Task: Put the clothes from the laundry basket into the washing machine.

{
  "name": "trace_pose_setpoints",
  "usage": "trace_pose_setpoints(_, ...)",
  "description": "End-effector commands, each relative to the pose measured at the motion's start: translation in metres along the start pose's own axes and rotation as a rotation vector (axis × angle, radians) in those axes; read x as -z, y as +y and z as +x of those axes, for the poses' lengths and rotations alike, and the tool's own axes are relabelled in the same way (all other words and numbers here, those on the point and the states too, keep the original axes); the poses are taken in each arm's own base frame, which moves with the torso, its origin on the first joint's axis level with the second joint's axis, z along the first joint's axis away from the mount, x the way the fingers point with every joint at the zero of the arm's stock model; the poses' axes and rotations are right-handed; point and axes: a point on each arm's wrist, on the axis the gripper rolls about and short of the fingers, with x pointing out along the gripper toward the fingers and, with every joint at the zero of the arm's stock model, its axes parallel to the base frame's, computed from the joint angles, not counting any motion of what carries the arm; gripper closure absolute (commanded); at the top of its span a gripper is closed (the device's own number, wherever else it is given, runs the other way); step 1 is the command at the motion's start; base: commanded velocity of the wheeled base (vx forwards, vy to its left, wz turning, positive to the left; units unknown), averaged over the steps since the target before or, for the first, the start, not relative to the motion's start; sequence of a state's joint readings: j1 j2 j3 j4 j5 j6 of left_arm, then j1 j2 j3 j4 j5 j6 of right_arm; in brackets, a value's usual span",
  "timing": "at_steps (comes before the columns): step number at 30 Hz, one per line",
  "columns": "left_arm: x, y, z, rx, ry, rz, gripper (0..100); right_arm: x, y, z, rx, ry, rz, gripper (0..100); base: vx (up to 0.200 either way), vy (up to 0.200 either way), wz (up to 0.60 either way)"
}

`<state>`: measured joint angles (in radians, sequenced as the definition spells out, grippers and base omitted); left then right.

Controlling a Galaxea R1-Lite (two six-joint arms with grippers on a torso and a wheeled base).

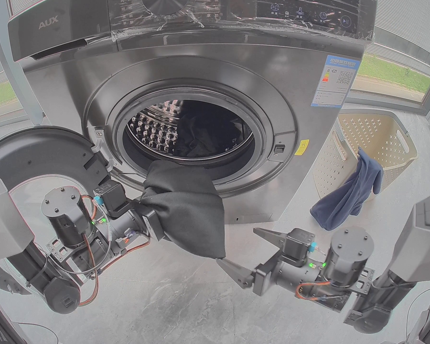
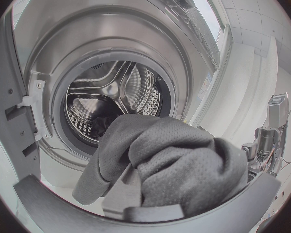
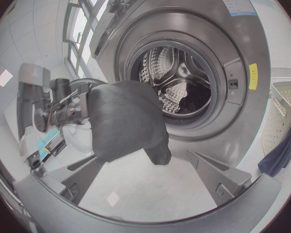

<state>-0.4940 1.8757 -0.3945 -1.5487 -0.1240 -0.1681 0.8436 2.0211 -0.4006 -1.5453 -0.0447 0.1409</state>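
My left gripper [image 1: 157, 218] is shut on a black garment [image 1: 186, 206], held just below and in front of the lower left rim of the washing machine's round opening [image 1: 191, 134]. The cloth [image 2: 177, 159] drapes over my fingers [image 2: 123, 191] and hides the tips. Dark clothing [image 1: 205, 130] lies inside the steel drum [image 2: 119, 91]. My right gripper [image 1: 238, 247] hangs low over the floor in front of the machine, open and holding nothing. The beige laundry basket [image 1: 382, 134] stands upright to the right of the machine. A blue garment [image 1: 351, 194] hangs over its rim down to the floor.
The machine's round door [image 1: 33, 154] stands swung open on the left, close behind my left arm. Grey floor [image 1: 177, 292] spreads in front of the machine. The basket [image 3: 281, 114] and blue garment [image 3: 281, 152] are a short way to the right of my right gripper [image 3: 144, 159].
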Motion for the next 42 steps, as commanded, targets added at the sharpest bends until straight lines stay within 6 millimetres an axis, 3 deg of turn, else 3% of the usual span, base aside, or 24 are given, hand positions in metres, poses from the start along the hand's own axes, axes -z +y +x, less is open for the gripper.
trace_pose_setpoints(1, -0.010, -0.005, -0.015, -0.016, -0.023, 0.001, 100, -0.008, 0.007, -0.042, -0.048, 0.026, -0.024, 0, 0.000, 0.000, 0.00)
trace_pose_setpoints(13, 0.004, 0.003, -0.021, -0.059, 0.040, 0.004, 100, -0.013, -0.028, -0.040, 0.084, 0.006, -0.003, 0, 0.000, 0.000, 0.00)
trace_pose_setpoints(15, 0.005, 0.002, -0.021, -0.055, 0.043, 0.005, 100, -0.005, -0.035, -0.036, 0.107, 0.034, 0.002, 0, 0.000, 0.000, 0.00)
trace_pose_setpoints(24, 0.006, 0.002, -0.022, -0.056, 0.050, 0.009, 100, -0.005, -0.036, -0.033, 0.109, 0.032, 0.004, 0, 0.000, 0.067, 0.00)
trace_pose_setpoints(32, 0.024, 0.003, -0.021, -0.061, 0.128, 0.090, 100, -0.004, -0.038, -0.033, 0.115, 0.033, 0.017, 0, 0.000, 0.000, 0.00)
trace_pose_setpoints(38, 0.025, 0.004, -0.020, -0.067, 0.127, 0.090, 100, -0.004, -0.038, -0.033, 0.116, 0.035, 0.017, 0, 0.000, 0.000, 0.00)
trace_pose_setpoints(42, 0.024, 0.004, -0.018, -0.068, 0.121, 0.086, 100, -0.004, -0.036, -0.032, 0.109, 0.033, 0.017, 0, 0.200, 0.000, 0.00)
